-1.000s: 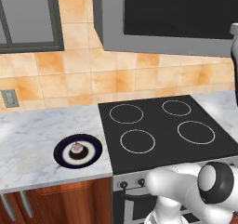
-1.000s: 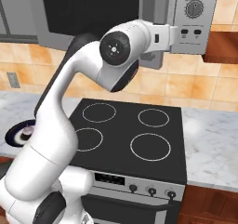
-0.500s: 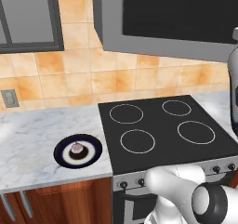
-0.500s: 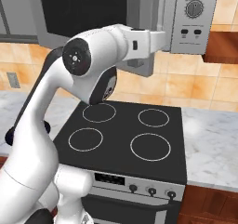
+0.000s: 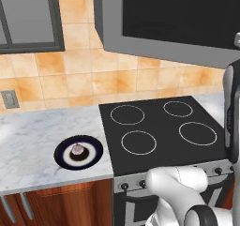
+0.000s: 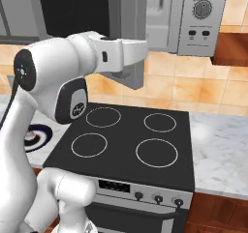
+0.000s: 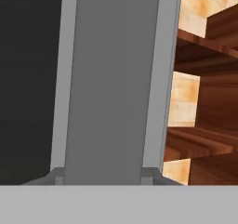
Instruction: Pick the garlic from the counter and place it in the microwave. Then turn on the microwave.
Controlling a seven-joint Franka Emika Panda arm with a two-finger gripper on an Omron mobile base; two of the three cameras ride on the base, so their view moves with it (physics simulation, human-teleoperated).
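The garlic point(image 5: 77, 149) sits on the plate point(image 5: 61, 155) on the bench point(image 5: 33, 136); the arm point(image 6: 104, 53) reaches up by the microwave point(image 6: 198, 19) door; pincer's grip can't be told.

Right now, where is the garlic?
In the left base view the garlic sits on the round dark-blue plate on the marble counter, left of the black stovetop.

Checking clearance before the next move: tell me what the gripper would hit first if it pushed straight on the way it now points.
Most likely the microwave: the hand view looks straight at the grey edge of its open door, which seems close, though depth is hard to judge.
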